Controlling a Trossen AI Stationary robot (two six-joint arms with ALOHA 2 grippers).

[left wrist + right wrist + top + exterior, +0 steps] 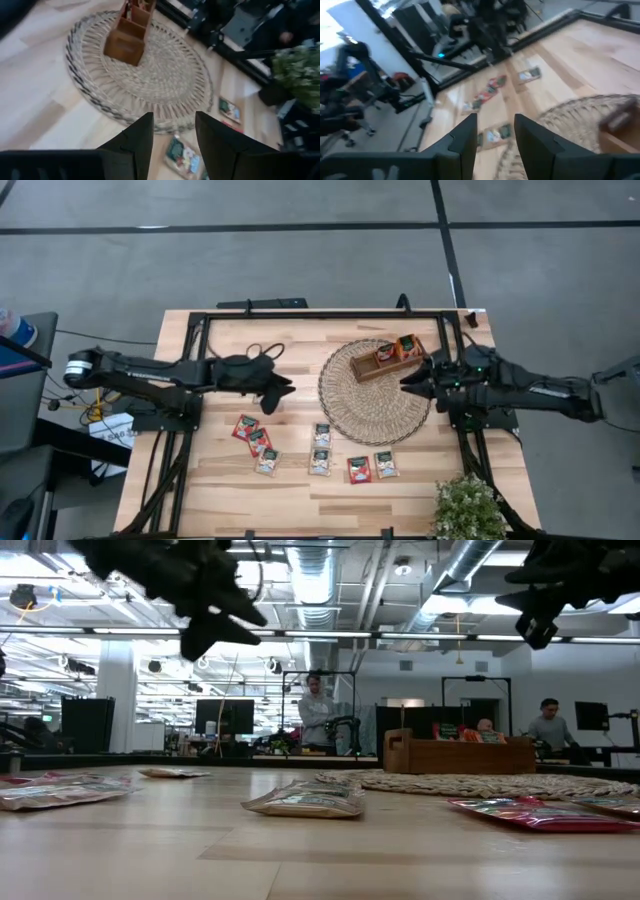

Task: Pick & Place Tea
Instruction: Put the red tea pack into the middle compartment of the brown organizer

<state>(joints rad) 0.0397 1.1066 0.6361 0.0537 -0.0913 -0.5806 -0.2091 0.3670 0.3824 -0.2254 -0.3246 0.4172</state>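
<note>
While both arms hang above the table (220, 490), neither holds anything. The left hand (285, 392) is raised over bare wood just left of the round wicker mat (375, 415), its fingers (135, 142) set a narrow gap apart and empty, as the left wrist view shows. The right hand (408, 383) hovers at the mat's right edge, close to the wooden tray (388, 358); its fingers (465, 137) also stand a narrow gap apart with nothing between them.

Seen from above, seven loose tea sachets (322, 435) lie flat on the table in front of the mat: three toward the left, two in the middle, two toward the right, some red and some pale. The tray sits on the mat's far part with sachets standing in its compartments, one reddish and one orange; how many are inside I cannot tell.

The low view adds what the overhead cannot: both hands are well clear of the tabletop, and people stand in the room behind. A potted plant (468, 508) stands at the table's near right corner.
</note>
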